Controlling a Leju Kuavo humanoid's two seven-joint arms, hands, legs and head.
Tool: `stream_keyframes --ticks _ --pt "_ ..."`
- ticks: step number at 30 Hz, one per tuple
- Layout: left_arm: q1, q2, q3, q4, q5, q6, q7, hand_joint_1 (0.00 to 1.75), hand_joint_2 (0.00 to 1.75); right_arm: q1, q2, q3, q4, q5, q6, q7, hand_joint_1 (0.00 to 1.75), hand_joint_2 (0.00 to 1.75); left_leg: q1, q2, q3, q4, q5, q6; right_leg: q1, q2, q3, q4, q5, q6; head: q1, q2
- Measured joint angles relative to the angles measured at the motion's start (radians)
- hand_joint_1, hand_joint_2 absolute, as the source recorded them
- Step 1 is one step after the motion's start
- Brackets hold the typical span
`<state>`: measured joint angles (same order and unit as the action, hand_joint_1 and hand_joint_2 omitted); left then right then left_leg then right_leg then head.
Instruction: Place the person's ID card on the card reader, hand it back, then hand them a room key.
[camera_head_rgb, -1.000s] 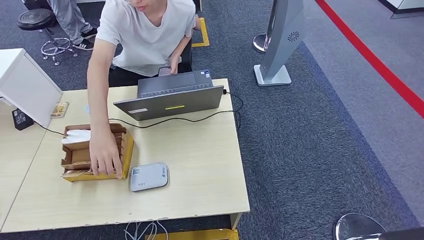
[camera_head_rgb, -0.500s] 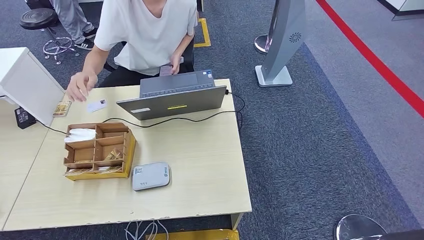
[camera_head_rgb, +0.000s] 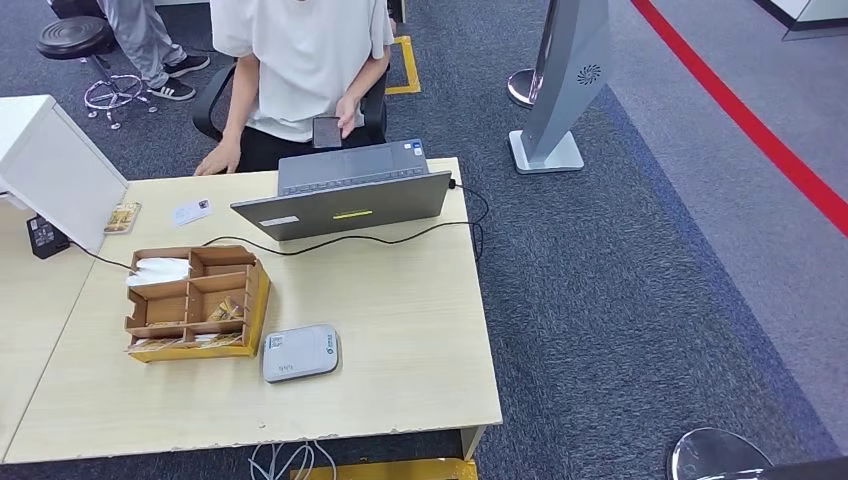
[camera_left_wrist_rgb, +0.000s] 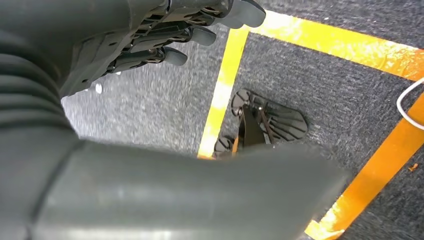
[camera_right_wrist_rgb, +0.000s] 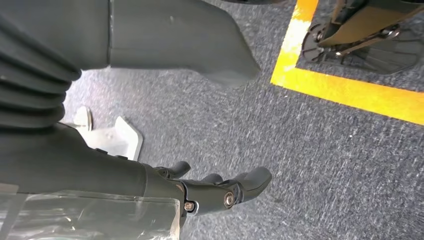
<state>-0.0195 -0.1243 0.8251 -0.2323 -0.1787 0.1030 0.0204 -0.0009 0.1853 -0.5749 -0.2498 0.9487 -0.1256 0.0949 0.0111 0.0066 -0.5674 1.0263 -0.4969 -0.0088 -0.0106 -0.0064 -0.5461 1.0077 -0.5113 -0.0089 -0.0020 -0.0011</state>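
Observation:
A white ID card (camera_head_rgb: 191, 211) lies on the wooden table (camera_head_rgb: 400, 330) near its far left edge, in front of the seated person (camera_head_rgb: 300, 60). The grey card reader (camera_head_rgb: 299, 353) sits near the table's front edge with nothing on it. Beside the reader stands a cardboard organizer box (camera_head_rgb: 195, 303) with cards in its compartments. In the left wrist view my left hand (camera_left_wrist_rgb: 140, 47) hangs over the carpet, fingers apart and holding nothing. My right hand (camera_right_wrist_rgb: 200, 192) also hangs beside my body over the floor, empty with its fingers apart.
An open laptop (camera_head_rgb: 345, 190) stands at the table's far side, its cable trailing across the table. A white box (camera_head_rgb: 50, 170) stands at the far left, with a small yellowish card (camera_head_rgb: 121, 218) beside it. The person holds a phone (camera_head_rgb: 327, 131); their other hand (camera_head_rgb: 218, 160) rests at the table edge.
The person's hand left the organizer box, laid the white card on the far left of the table, then drew back to the table's edge. My hands hang as before.

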Motion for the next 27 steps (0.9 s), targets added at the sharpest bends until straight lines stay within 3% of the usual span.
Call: stream_keyframes --ticks 5,9,15,16,19,20,27 --pt "0.024 0.017 -0.116 -0.017 0.025 -0.014 -0.001 0.0 0.0 0.021 -0.024 0.078 -0.019 -0.135 0.017 -0.013 0.0 0.0 0.0 0.0 0.0 0.0 0.0 0.0 0.0 0.0 0.0 0.0 0.0 0.0 -0.001 0.0" --pt "0.042 0.03 -0.202 -0.031 0.045 -0.024 -0.003 1.75 0.0 0.038 -0.042 0.138 -0.033 -0.241 0.031 -0.023 1.75 0.0 0.0 0.0 0.0 0.0 0.0 0.0 0.0 0.0 0.0 0.0 0.0 0.0 -0.001 0.0" --pt "0.07 0.05 -0.335 -0.055 0.076 -0.041 -0.008 1.75 0.0 0.063 -0.071 0.233 -0.055 -0.407 0.052 -0.039 1.75 0.0 0.0 0.0 0.0 0.0 0.0 0.0 0.0 0.0 0.0 0.0 0.0 0.0 -0.002 0.0" --pt "0.074 0.054 -0.356 -0.059 0.08 -0.044 -0.009 1.39 0.0 0.067 -0.076 0.247 -0.059 -0.432 0.056 -0.042 1.58 0.0 0.0 0.0 0.0 0.0 0.0 0.0 0.0 0.0 0.0 0.0 0.0 0.0 -0.002 0.0" --pt "0.088 0.064 -0.421 -0.07 0.095 -0.053 -0.011 0.08 0.0 0.079 -0.089 0.292 -0.07 -0.51 0.066 -0.05 0.27 0.0 0.0 0.0 0.0 0.0 0.0 0.0 0.0 0.0 0.0 0.0 0.0 0.0 -0.002 0.0" --pt "0.093 0.067 -0.442 -0.074 0.1 -0.055 -0.011 0.0 0.0 0.083 -0.094 0.307 -0.073 -0.536 0.07 -0.053 0.0 0.0 0.0 0.0 0.0 0.0 0.0 0.0 0.0 0.0 0.0 0.0 0.0 0.0 -0.002 0.0" --pt "0.122 0.088 -0.585 -0.097 0.133 -0.073 -0.013 0.0 0.0 0.11 -0.124 0.408 -0.097 -0.715 0.093 -0.07 0.0 0.0 0.0 0.0 0.0 0.0 0.0 0.0 0.0 0.0 0.0 0.0 0.0 0.0 -0.002 0.0"
